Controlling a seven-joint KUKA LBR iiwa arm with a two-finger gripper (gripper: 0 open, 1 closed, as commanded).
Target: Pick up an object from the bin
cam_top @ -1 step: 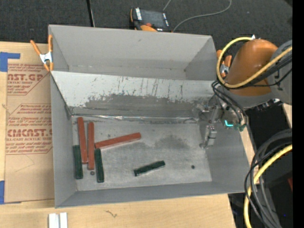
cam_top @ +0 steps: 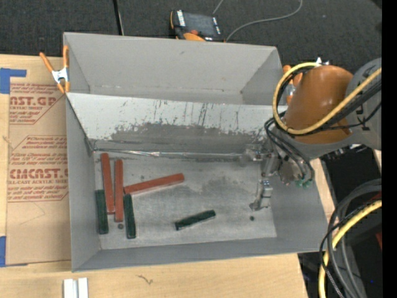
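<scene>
My gripper (cam_top: 261,202) hangs low over the bin's right side, close to the floor, above bare metal. Nothing shows in it. The nearest loose thing is a short dark green stick (cam_top: 195,220), lying almost flat on the floor to the gripper's left and a little nearer the front. Farther left lies a longer red stick (cam_top: 154,184), slightly tilted, pointing toward the bin's middle.
At the bin's left end two red sticks (cam_top: 107,182) (cam_top: 118,189) lie side by side, running front to back. Two dark green sticks (cam_top: 100,212) (cam_top: 129,216) lie beside their near ends. The arm with its orange cover and cables stands over the right rim.
</scene>
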